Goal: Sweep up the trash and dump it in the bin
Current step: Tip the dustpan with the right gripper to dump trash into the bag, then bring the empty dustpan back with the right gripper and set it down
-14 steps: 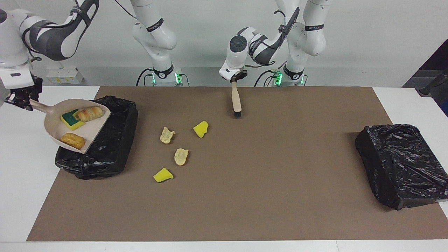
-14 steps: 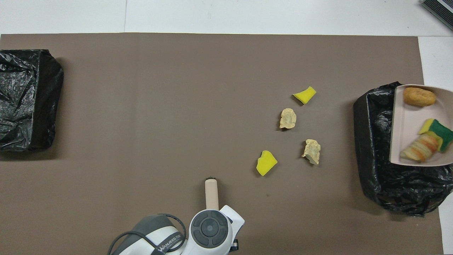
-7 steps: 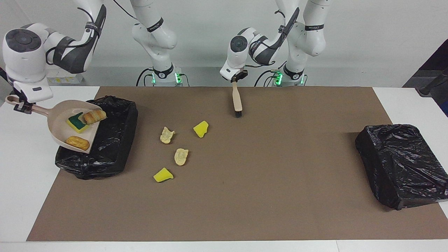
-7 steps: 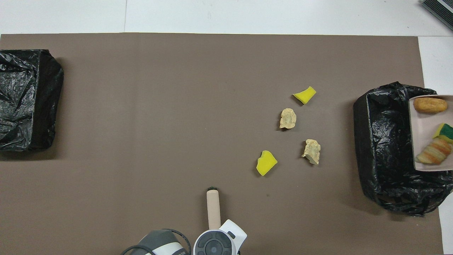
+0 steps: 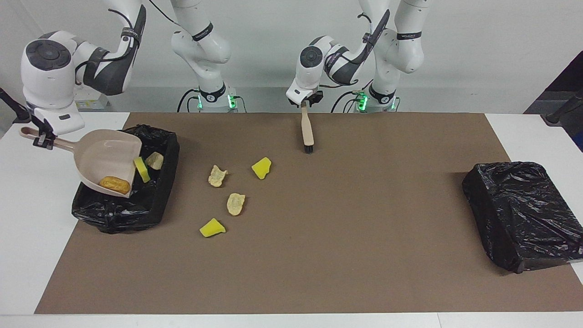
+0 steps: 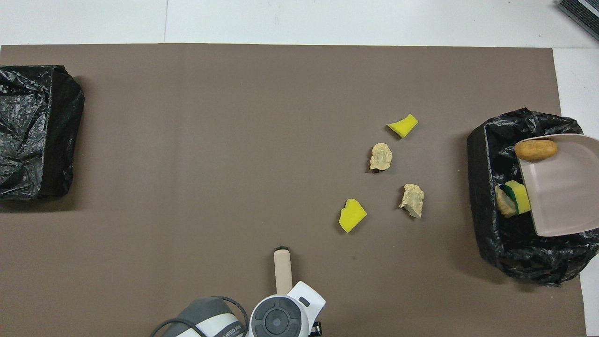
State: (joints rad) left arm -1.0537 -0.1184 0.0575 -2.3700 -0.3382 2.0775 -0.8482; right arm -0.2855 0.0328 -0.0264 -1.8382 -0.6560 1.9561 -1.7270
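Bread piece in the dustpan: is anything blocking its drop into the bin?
Nothing visible. The bread piece lies at the lip of the tilted dustpan, which the right gripper holds over the open black-lined bin. The yellow-green sponge and a beige piece beside the lip do not cover it.

White table (image 5: 27, 237), brown mat (image 5: 319, 237), pale grey wall (image 5: 478, 45).

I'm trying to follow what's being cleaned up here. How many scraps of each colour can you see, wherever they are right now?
Plain yellow sponge chunks on the mat: 2
Pale beige foam bits on the mat: 2
Yellow-green sponge, tipping off the dustpan into the bin: 1
Orange-brown bread-like pieces: 2, one on the dustpan, one in the bin
Total: 7
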